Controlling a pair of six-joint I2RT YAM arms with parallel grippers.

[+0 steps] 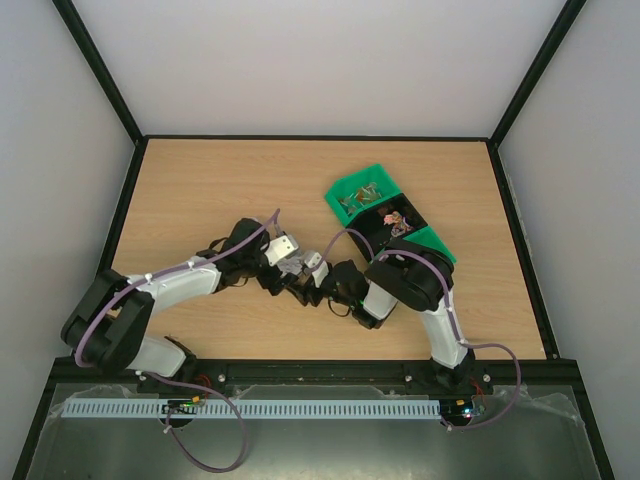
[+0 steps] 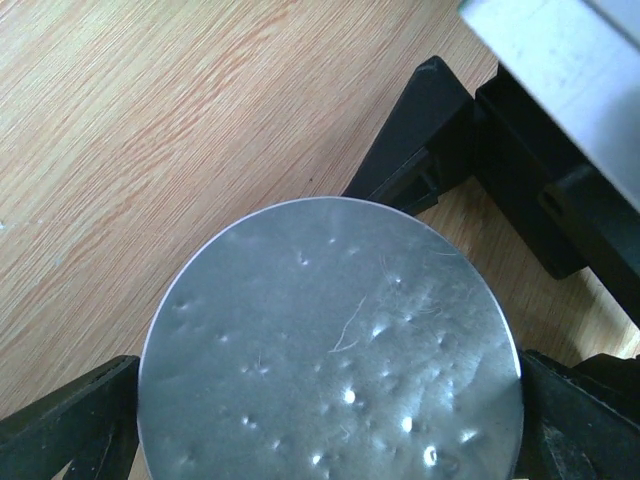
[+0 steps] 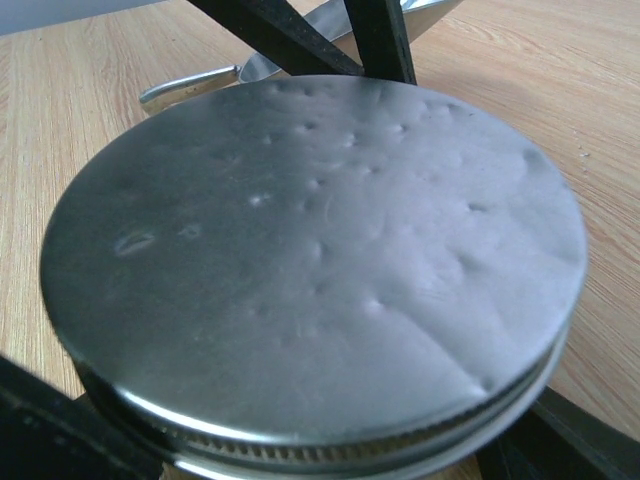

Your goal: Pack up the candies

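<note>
Left gripper [image 2: 325, 425] jaws are seen set wide, one black finger on either side of the round, dented silver lid [image 2: 330, 340] and close against its rim; whether they are pressed onto it cannot be told. Right gripper [image 3: 305, 445] fingers are placed lower, on either side of the threaded silver jar [image 3: 300, 452] under that lid, and a firm hold cannot be confirmed there either. Both grippers are thus met at the lid from opposite sides, and the lid is judged to have to come off before anything is packed.

Behind the lid, a long-handled metal scoop [image 3: 215, 80] is laid flat on the light wooden table [image 1: 200, 190], its long axis running across the right wrist view. The tiny mixed-colour candies [image 1: 398, 221] are kept in the green plastic bin [image 1: 378, 172], beyond the lid and to its right, well apart from it; the right arm is the nearer one.

Bin and candies are shown only from above, where the lid is hidden beneath the wrists; the jar's thread and the scoop are given only by the right wrist view
</note>
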